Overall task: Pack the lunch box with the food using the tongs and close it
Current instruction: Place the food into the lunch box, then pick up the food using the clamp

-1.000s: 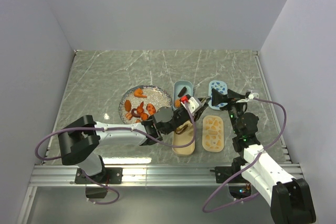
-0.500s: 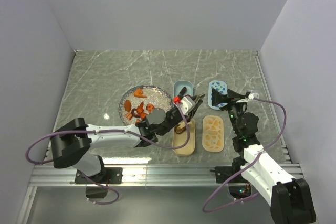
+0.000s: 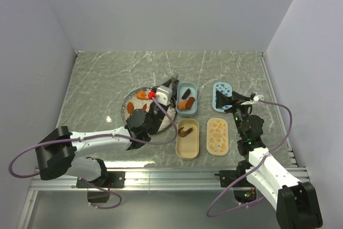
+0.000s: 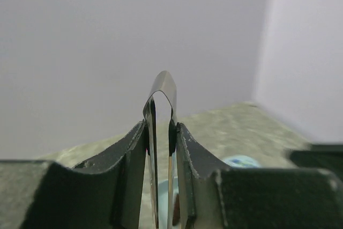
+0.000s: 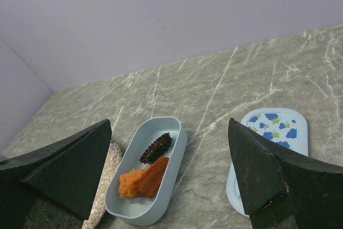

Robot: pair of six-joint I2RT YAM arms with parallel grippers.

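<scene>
My left gripper (image 3: pixel 161 95) hangs over the right edge of the speckled plate (image 3: pixel 130 102), shut on the metal tongs (image 3: pixel 172 81). In the left wrist view the tongs (image 4: pixel 163 87) sit pinched between both fingers (image 4: pixel 132 151), bend end up, arms nearly together. Orange and dark food (image 3: pixel 142 95) lies on the plate. The blue lunch box tub (image 3: pixel 187 87) holds a dark spiky chunk (image 5: pixel 156 147) and orange pieces (image 5: pixel 142 181). A beige tub (image 3: pixel 188 151) holds one brown piece (image 3: pixel 186 131). My right gripper (image 3: pixel 231 100) stands open near the flowered blue lid (image 3: pixel 222 89), nothing between its fingers (image 5: pixel 69 170).
A beige patterned lid (image 3: pixel 217 135) lies right of the beige tub. The flowered lid (image 5: pixel 273 132) lies flat beside the blue tub (image 5: pixel 147 210). White walls enclose the marble table on three sides. The left arm's cable (image 3: pixel 161 132) loops over the plate's near side.
My left gripper has swung left and back with the tongs, from above the two tubs to over the plate's right edge. Both tubs are now uncovered. The right arm has not moved.
</scene>
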